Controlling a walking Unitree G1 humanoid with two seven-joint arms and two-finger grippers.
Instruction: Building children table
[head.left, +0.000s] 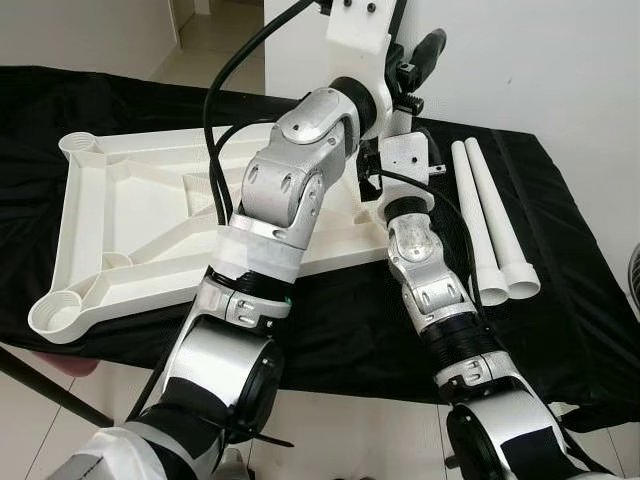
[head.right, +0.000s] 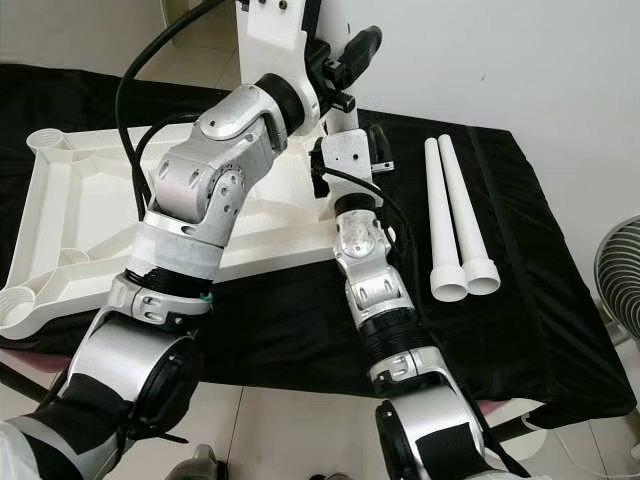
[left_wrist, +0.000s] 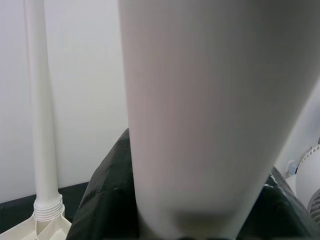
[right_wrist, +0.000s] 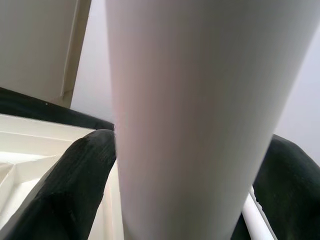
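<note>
Covering the workbench, a black cloth carries the tabletop; both hands grasp the same white leg, white wall behind.

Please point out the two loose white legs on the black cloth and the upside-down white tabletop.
two loose white legs (head.left: 490, 225): left eye view, middle of the tubes lying side by side.
upside-down white tabletop (head.left: 110, 200): left eye view, a bare ribbed panel.

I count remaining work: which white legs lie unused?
The two legs side by side on the black cloth; the upright leg stands in a socket.
</note>
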